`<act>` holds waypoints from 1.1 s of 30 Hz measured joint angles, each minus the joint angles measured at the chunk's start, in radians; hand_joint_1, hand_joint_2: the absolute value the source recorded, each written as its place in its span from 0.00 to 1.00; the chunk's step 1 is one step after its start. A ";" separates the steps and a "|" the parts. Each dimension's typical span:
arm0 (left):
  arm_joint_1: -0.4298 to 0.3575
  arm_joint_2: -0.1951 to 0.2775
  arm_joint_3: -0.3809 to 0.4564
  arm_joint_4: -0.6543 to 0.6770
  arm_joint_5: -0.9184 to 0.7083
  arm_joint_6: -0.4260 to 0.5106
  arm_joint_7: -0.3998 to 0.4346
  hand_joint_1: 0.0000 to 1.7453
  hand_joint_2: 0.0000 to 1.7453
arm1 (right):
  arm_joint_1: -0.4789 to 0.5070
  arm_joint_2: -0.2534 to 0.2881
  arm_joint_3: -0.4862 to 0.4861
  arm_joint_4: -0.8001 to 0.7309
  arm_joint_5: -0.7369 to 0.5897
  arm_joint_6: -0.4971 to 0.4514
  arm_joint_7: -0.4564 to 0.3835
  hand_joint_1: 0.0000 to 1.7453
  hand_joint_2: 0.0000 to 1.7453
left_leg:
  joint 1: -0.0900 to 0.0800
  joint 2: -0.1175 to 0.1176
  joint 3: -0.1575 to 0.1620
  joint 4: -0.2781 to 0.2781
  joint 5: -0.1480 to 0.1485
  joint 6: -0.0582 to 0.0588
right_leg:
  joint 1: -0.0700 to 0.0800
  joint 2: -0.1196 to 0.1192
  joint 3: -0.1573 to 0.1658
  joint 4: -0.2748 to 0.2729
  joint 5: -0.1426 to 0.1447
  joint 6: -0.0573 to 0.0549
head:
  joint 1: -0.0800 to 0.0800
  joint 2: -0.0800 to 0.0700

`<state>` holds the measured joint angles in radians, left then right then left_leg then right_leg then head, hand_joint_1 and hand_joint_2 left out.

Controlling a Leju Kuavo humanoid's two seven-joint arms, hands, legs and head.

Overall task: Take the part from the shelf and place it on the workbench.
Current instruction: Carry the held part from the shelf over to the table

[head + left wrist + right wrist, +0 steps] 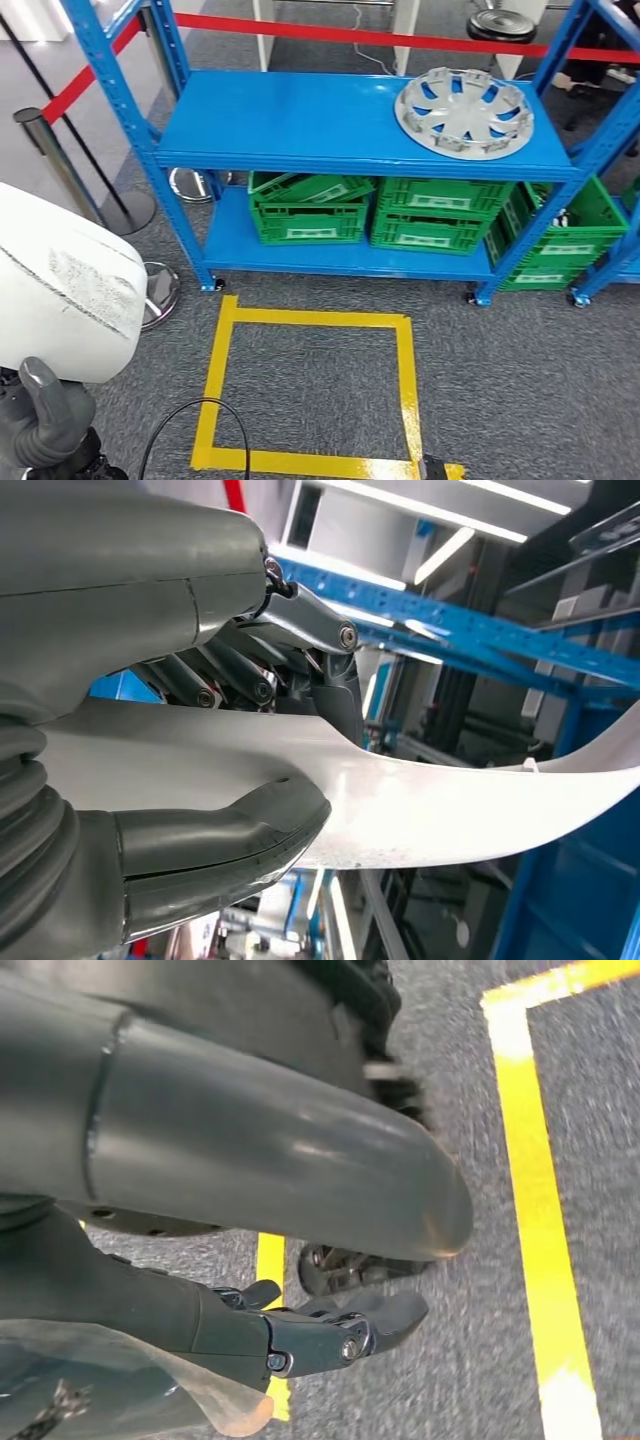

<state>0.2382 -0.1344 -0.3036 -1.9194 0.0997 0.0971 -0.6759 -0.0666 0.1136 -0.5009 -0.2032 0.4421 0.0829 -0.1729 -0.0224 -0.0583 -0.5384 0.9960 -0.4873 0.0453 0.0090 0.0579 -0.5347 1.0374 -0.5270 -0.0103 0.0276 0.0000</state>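
Grey carpet fronts the blue shelf (362, 120); at eight o'clock the left hand (226, 740) clamps a white part (64, 290) between thumb and fingers for carrying, while the right hand (332, 1335) hangs empty, fingers loosely extended

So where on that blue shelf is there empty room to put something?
The blue metal top shelf is bare from its left edge up to the silver plastic hubcap on its right end. The lower shelf is crowded with green plastic crates.
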 joint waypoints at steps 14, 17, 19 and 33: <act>0.002 0.005 0.010 0.003 -0.028 -0.041 0.004 1.00 1.00 | 0.005 0.022 0.007 0.001 0.020 -0.001 -0.006 0.00 0.00 | 0.037 0.088 -0.058 0.110 -0.018 -0.079 | -0.012 -0.136 0.039 -0.064 0.006 0.002 | -0.008 0.000; -0.002 0.004 0.015 0.004 -0.028 -0.049 0.004 1.00 1.00 | 0.002 0.024 0.008 0.001 0.026 0.004 -0.005 0.00 0.00 | 0.029 0.127 -0.019 0.015 0.005 -0.058 | -0.004 -0.160 0.036 -0.055 -0.002 0.018 | -0.008 0.000; -0.005 0.003 0.021 0.005 -0.027 -0.056 0.004 1.00 1.00 | 0.001 0.025 0.012 0.001 0.032 0.007 -0.001 0.00 0.00 | 0.030 0.105 -0.026 0.013 0.011 -0.041 | -0.005 -0.173 0.035 -0.054 -0.005 0.027 | -0.006 0.000; 0.024 -0.005 0.045 0.007 -0.052 -0.060 0.003 1.00 1.00 | 0.021 0.028 0.021 0.005 0.034 -0.005 -0.067 0.00 0.00 | 0.033 -0.062 -0.063 0.025 0.036 -0.045 | -0.030 0.035 0.019 -0.029 -0.019 0.036 | -0.002 0.000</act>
<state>0.2625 -0.1392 -0.2588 -1.9124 0.0473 0.0373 -0.6733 -0.0452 0.1411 -0.4795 -0.1984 0.4759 0.0775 -0.2397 0.0103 -0.1204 -0.6011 1.0212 -0.4517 0.0001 -0.0209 0.0931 -0.5160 1.0088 -0.5458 0.0255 0.0259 0.0000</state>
